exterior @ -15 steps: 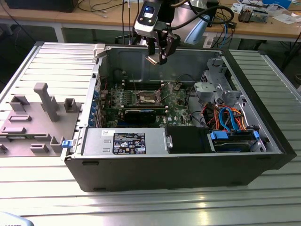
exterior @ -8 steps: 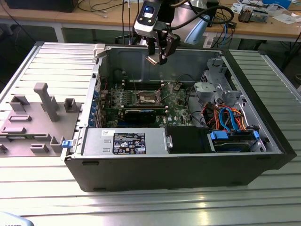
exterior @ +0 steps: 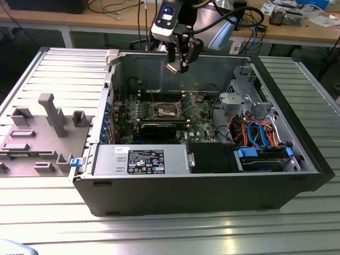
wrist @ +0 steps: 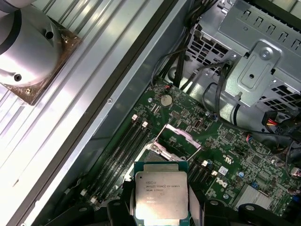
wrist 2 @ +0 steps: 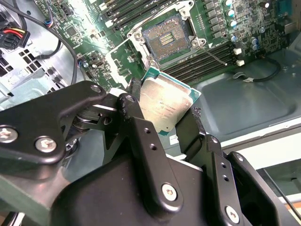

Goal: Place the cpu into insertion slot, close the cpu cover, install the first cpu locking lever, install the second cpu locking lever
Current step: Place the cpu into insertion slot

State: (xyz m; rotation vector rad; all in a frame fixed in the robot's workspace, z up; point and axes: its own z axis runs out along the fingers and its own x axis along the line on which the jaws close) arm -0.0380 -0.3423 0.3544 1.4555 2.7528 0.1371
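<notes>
Black two-finger gripper [wrist 2: 164, 107] is clenched on the cpu [wrist 2: 162, 101], a small flat square chip w/ pale silvery metal top & green edge. Its black fingers [wrist 2: 133, 94] press on two opposite sides. In both wrist views the chip hangs in the air, clear of the board; in the first wrist view its printed top [wrist: 161, 193] faces the camera.

Beyond the chip is the insertion slot [wrist 2: 167, 40], a square socket w/ dark, gold-flecked centre & silvery rim, w/ nothing seated in it. In the first wrist view the cpu cover [wrist: 182, 136], a thin silvery metal frame w/ open middle, stands tilted up off the socket. Long black memory slots [wrist 2: 202, 63] run beside the socket on the green motherboard [wrist 2: 244, 19].

Further out, in the exterior view, the gripper [exterior: 178, 65] w/ chip sits high above the open black computer case [exterior: 212, 186], approx over the socket [exterior: 166, 110]. The case lies on a ribbed metal table [exterior: 64, 69]. A grey moulded fixture tray [exterior: 37, 138] sits just beside the case, on the exterior view's left.
</notes>
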